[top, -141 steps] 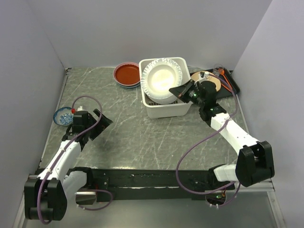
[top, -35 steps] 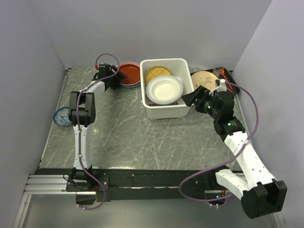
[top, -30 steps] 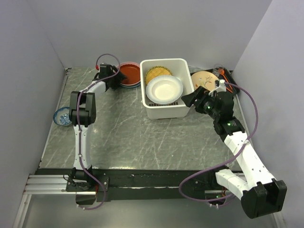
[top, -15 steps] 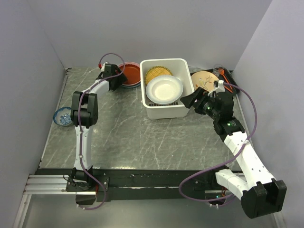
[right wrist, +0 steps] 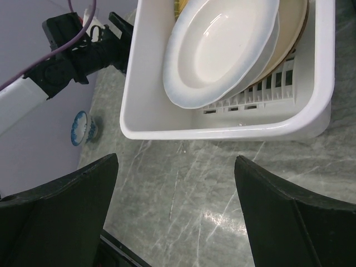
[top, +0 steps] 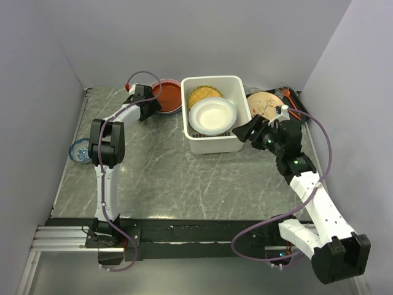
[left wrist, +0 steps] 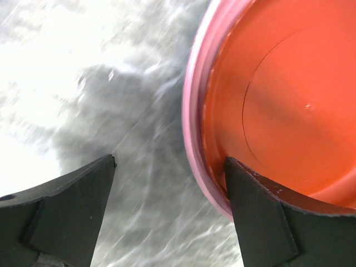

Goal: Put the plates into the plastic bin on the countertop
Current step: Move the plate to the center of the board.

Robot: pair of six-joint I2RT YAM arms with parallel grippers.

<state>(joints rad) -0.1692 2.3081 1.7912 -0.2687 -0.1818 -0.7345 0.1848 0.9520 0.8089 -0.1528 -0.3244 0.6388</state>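
A red plate (top: 169,94) lies on a pink plate at the back of the countertop (top: 184,178), left of the plastic bin (top: 215,147). My left gripper (top: 152,108) is open astride their near rim. In the left wrist view one finger (left wrist: 261,211) sits over the red plate (left wrist: 289,105), the pink rim (left wrist: 192,122) lies between the jaws, and the left gripper's (left wrist: 171,161) other finger is over bare countertop. In the bin a white plate (top: 212,115) leans on a yellow lattice plate (top: 204,94). My right gripper (top: 242,130) hangs open and empty by the bin's right front corner.
A cream plate (top: 264,103) rests on a black tray (top: 302,106) at the back right. A small blue patterned bowl (top: 80,149) stands near the left wall. The right wrist view shows the bin (right wrist: 222,130), the white plate (right wrist: 222,50) and the bowl (right wrist: 83,127).
My left gripper has moved toward the back onto the red plate's rim and closed slightly. The right gripper has drifted slightly right and opened.
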